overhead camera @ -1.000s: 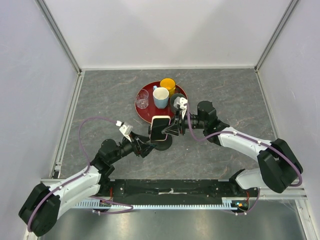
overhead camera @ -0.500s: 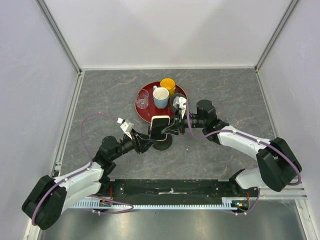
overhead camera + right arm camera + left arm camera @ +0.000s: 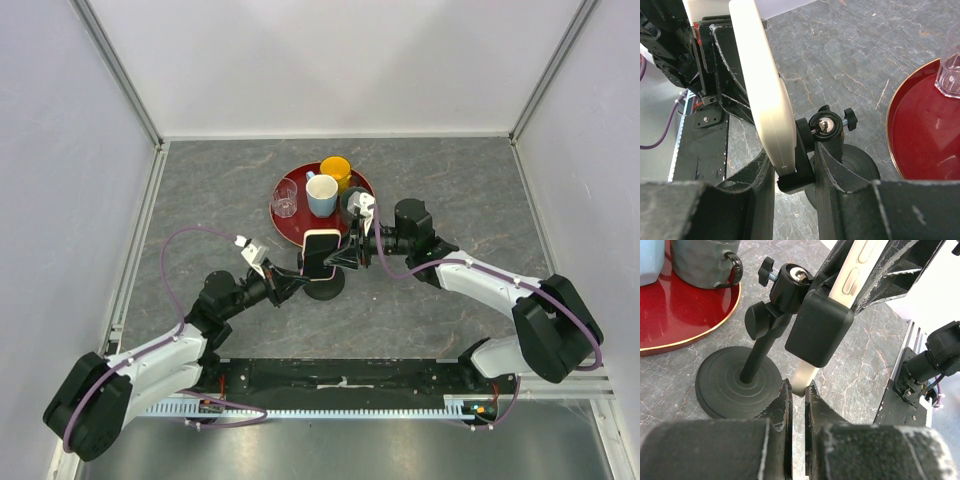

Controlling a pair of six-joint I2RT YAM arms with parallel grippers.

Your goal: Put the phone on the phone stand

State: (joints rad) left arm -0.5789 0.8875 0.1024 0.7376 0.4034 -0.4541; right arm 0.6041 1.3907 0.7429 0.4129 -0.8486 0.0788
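Observation:
The phone [image 3: 320, 254] stands nearly upright with its pale edge [image 3: 858, 266] in the clamp holder [image 3: 819, 330] of the phone stand [image 3: 326, 286]. The stand's round black base [image 3: 737, 385] rests on the table. My left gripper [image 3: 799, 388] reaches in from the left [image 3: 293, 283] and is shut on the phone's lower end below the clamp. My right gripper [image 3: 795, 152] comes from the right [image 3: 344, 254]. It is shut across the phone [image 3: 765, 85] and the clamp together, one finger on the phone's face, the other against the ball joint [image 3: 826, 125].
A red tray [image 3: 290, 226] lies just behind the stand with a clear glass [image 3: 285, 198], a light blue mug [image 3: 322, 194], a yellow cup [image 3: 336, 169] and a dark mug [image 3: 705, 262]. The tray's rim [image 3: 892, 125] is close to the stand. White walls enclose the table.
My left gripper was open and has closed on the phone's lower end, its arm shifting slightly right. The right gripper and the phone have barely moved.

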